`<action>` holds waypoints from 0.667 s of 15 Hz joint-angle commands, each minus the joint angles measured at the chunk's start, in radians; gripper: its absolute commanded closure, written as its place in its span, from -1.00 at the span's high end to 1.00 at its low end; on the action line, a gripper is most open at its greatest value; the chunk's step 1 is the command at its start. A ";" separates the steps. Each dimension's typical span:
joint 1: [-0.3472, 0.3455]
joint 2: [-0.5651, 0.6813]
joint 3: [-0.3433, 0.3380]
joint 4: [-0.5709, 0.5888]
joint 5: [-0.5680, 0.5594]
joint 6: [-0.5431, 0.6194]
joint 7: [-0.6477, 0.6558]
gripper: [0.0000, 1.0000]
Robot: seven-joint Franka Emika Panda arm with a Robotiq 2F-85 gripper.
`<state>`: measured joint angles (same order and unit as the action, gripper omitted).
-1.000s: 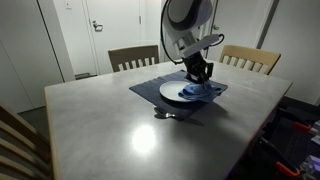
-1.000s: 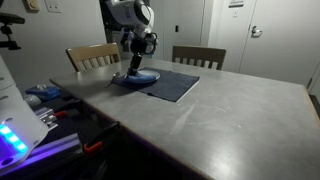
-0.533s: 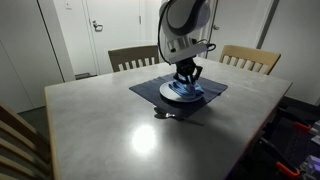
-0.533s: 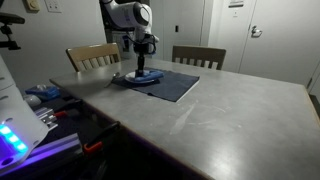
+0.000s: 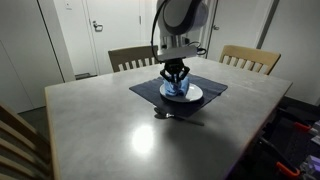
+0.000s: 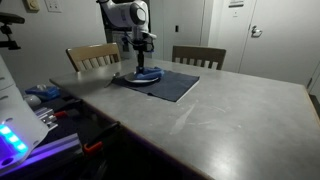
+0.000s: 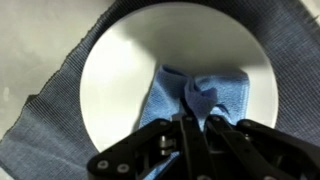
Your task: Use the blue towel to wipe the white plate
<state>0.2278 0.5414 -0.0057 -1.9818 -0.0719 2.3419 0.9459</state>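
Observation:
A white plate [image 7: 120, 75] lies on a dark blue placemat [image 7: 60, 130] on the grey table. A blue towel [image 7: 225, 90] lies bunched on the plate. My gripper [image 7: 195, 118] is shut on the towel's middle fold and presses it onto the plate. In both exterior views the gripper [image 5: 175, 80] [image 6: 141, 69] stands upright over the plate [image 5: 192, 94] [image 6: 150, 76], with the towel [image 5: 177, 88] under its fingers.
A dark utensil [image 5: 172, 115] lies on the table just in front of the placemat [image 5: 150, 90]. Two wooden chairs [image 5: 133, 57] [image 5: 250, 58] stand behind the table. Another chair back [image 5: 15, 135] is at the near corner. Electronics clutter [image 6: 50, 105] sits beside the table.
My gripper has dragged the blue towel across the plate, moving leftward in the exterior view with the door at left, from the plate's right edge to its left part.

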 commanded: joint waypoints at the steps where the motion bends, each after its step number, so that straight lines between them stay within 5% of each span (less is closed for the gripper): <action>1: -0.041 -0.010 0.069 -0.011 0.093 0.049 -0.175 -0.97; 6: -0.048 -0.007 0.066 0.025 0.146 -0.210 -0.356 -0.97; 10: -0.038 -0.001 0.020 0.048 0.105 -0.393 -0.341 -0.97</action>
<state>0.1903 0.5395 0.0411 -1.9553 0.0465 2.0463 0.6154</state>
